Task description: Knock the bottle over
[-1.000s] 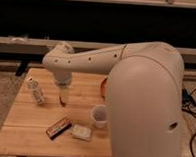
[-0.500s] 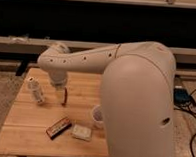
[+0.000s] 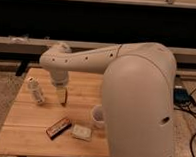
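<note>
While the bottle (image 3: 36, 91) stands upright at the left of the table (image 3: 23, 133), the job is plainly not done: nothing has tipped, and the whole knock is left to make. The gripper (image 3: 62, 95) hangs well above the wood just right of the bottle, near it but apart as far as I can make out, with a strip of bare tabletop between them. Whether it is wide or closed, I cannot tell from here. What remains, by my reckoning, is a short sideways sweep toward the left of the frame, striking high on the bottle so it topples rather than slides. And it should go easily: it is a slim cylinder of clear plastic with a white cap and a pale label, light-looking and narrow at the base. The table is blond wood in long planks, smooth and flat, so a fallen bottle could well roll. The arm (image 3: 87, 60) is a smooth white shell, rounded like a tube, with small dark dots along it, swelling into a big bulk at the right of the frame. Lower centre sits a wide-mouthed cup (image 3: 97, 116), with a flat dark bar (image 3: 58, 127) and a pale squarish packet (image 3: 81, 132) in front of it, all well clear of the sweep.
</note>
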`<state>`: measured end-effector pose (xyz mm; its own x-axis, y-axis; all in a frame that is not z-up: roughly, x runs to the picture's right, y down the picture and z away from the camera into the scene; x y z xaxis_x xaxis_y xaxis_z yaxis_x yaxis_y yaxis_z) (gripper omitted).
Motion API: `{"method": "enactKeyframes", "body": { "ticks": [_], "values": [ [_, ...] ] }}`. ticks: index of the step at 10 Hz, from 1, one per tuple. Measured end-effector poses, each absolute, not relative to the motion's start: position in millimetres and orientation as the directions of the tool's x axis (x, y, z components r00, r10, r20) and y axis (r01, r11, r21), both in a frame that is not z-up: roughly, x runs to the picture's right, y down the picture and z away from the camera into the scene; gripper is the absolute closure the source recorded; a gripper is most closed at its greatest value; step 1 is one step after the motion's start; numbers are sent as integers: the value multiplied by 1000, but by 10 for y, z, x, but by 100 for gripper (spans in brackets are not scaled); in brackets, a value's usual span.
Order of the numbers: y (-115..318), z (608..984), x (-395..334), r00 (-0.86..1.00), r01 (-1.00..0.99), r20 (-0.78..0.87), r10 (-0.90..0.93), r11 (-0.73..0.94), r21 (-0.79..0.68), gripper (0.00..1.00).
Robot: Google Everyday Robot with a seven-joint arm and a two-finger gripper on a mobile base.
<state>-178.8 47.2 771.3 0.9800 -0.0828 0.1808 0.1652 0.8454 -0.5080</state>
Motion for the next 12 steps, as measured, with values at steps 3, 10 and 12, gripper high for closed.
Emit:
{"method": "enactKeyframes", "body": {
  "ticks": [3, 10, 12],
  "values": [
    [169, 7910, -1870, 974, 193, 206, -100, 841, -506, 20],
    [28, 8044, -2797, 923, 367, 303, -239, 786, -498, 20],
    [54, 8028, -3144, 897, 424, 339, -282, 762, -489, 20]
  ]
}}
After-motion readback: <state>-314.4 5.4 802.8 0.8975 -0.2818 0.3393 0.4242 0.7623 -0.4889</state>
